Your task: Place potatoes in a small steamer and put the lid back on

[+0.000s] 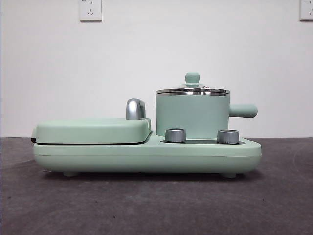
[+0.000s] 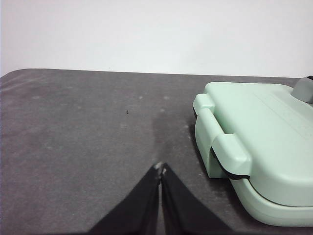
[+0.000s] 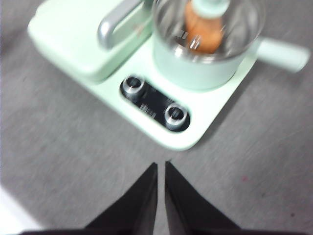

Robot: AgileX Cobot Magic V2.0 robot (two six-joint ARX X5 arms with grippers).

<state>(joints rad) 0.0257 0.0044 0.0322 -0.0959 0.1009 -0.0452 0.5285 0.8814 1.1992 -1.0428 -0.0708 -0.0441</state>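
Right gripper (image 3: 161, 165) jaws closed, empty, above bare table, clear of the appliance base (image 3: 193, 134). Past its two dials (image 3: 171, 115): small steamer (image 3: 195, 73), potato (image 3: 203, 39) inside, lid (image 1: 192, 90) seated on rim. Left gripper (image 2: 160, 169) jaws together, empty, beside the griddle cover (image 2: 264, 132).

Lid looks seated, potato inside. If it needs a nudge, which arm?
Right. The right gripper faces the small steamer and lid; the left gripper sees only the griddle cover.
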